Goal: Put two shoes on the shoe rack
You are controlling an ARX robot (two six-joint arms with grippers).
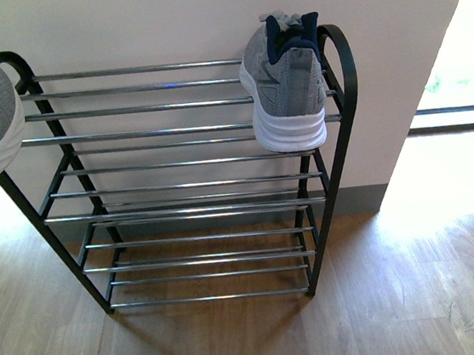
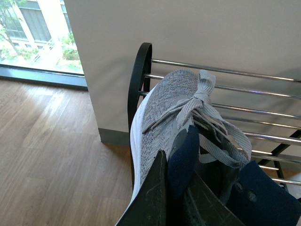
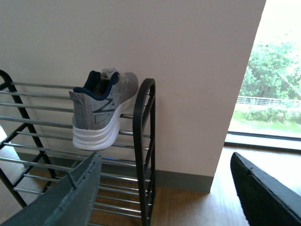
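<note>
A white-soled grey sneaker (image 1: 285, 86) sits heel-out atop the shoe rack (image 1: 178, 185). The left gripper (image 2: 181, 197) clamps the collar of the second sneaker (image 2: 164, 113) — the right gripper (image 3: 165, 162) gapes wide, empty.

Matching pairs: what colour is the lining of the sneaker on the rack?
Dark blue; the sneaker shows it best in the right wrist view.

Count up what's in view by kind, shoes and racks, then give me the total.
Grey sneakers: 2, the racked sneaker and the held sneaker
Shoe rack: 1
Total: 3
</note>
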